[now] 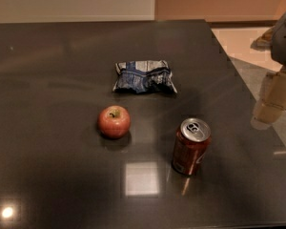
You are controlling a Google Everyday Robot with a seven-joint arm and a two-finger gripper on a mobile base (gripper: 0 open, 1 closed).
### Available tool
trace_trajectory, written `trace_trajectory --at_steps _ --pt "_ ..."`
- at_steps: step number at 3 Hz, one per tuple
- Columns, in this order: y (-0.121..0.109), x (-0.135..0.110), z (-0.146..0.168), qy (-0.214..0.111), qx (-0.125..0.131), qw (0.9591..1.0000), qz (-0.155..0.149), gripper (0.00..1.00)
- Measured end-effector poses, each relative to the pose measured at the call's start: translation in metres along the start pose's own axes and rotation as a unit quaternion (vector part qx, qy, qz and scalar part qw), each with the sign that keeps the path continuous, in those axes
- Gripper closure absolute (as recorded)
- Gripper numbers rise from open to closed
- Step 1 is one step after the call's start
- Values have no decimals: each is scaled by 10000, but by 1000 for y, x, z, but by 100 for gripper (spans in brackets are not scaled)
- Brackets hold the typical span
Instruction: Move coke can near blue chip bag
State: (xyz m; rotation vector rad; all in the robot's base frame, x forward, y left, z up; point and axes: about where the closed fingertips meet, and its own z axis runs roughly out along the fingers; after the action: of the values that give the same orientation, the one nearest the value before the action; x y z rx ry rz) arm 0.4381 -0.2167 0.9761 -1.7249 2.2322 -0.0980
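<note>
At 3 o'clock the gripper (269, 106) hangs clear, fully open; approach is pending, so I must reach the upright coke can (190, 146), 5 o'clock of the blue chip bag (144, 77).

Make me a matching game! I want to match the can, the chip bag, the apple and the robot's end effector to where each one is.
Things:
1. coke can
2. blue chip bag
3. apple
4. end effector

Places:
A. farthest back, lying crumpled
B. at the picture's right edge, touching nothing
C. left of the can, in front of the bag
D. nearest the front, standing upright

Pairs: 1-D, 2-A, 3-C, 4-B
</note>
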Motion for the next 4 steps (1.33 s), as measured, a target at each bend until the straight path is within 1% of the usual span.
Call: trace_trajectory --at_steps 1,2,3,4 --pt "0 0 0 0 1 10000 0 0" --pt "6 -6 3 -162 -73 9997 -184 0" --pt "24 -19 14 -573 -253 9967 -515 0" --pt "49 -38 32 -1115 -651 9881 -839 0"
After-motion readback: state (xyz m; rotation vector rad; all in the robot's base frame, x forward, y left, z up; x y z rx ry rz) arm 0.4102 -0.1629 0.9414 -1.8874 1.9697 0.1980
